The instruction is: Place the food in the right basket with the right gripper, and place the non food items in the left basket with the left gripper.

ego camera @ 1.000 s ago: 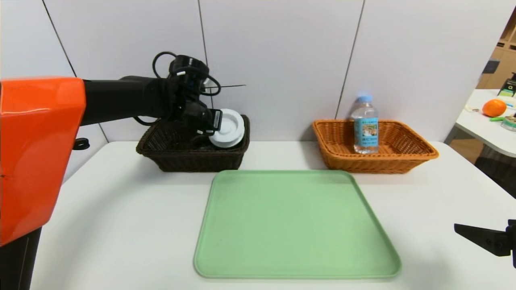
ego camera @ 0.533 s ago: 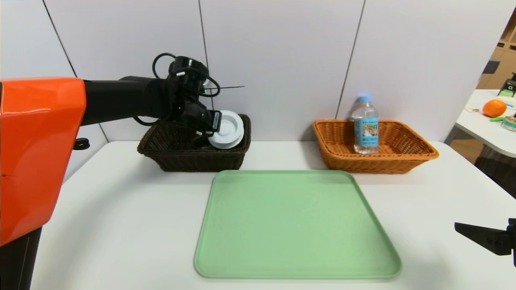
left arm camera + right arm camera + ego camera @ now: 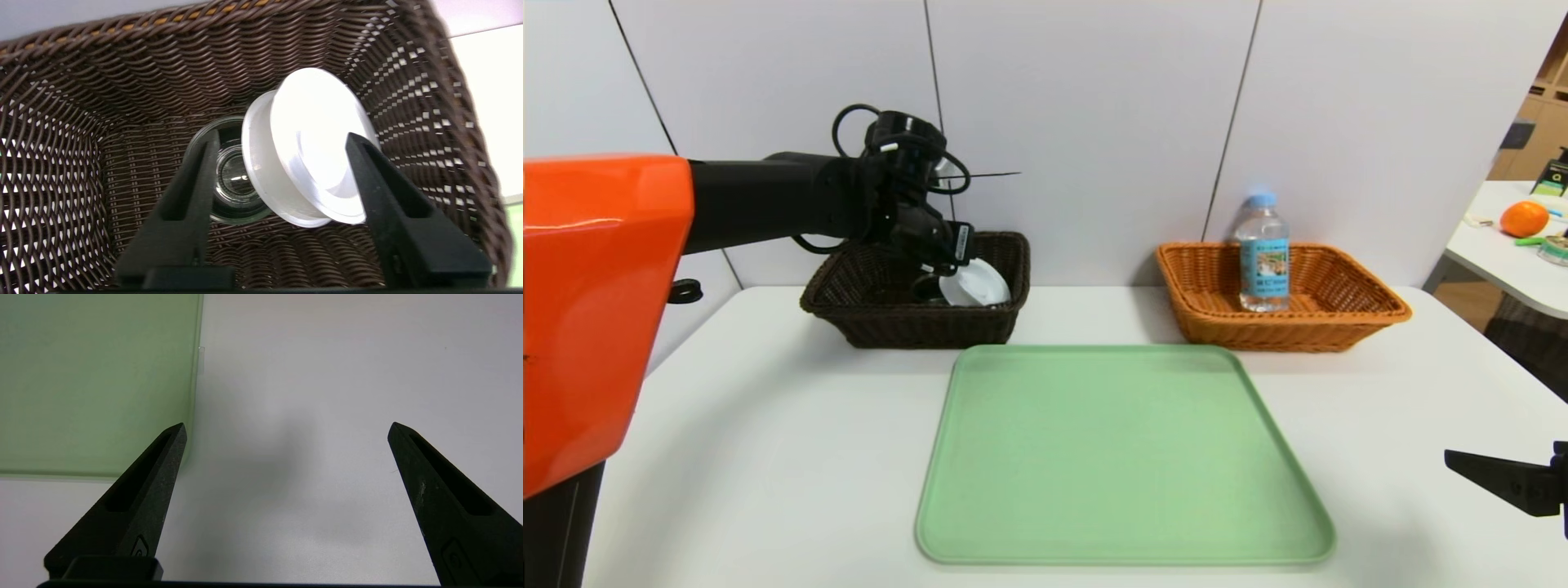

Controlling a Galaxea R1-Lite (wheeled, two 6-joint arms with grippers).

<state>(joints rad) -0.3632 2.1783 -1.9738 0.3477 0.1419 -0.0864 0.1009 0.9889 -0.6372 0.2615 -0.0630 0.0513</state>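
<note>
- White tabletop against pale wall panels: over it, the left gripper hangs above the dark brown left basket, its black fingers spread apart.
- Between those fingers, the round white lid sits tilted on edge, inside the basket; one fingertip overlaps its rim (contact cannot be told from the wrist view).
- Beside and partly behind the lid, the clear glass cup lies on the basket floor.
- In the head view the lid shows low in the basket's right half, below the rim.
- Well apart to the right, the water bottle stands upright in the orange right basket.
- Nearer the robot, a green tray lies between the baskets' line and the table edge.
- Parked at the near right, the right gripper hovers over bare table beside the tray's corner, jaws wide apart.
</note>
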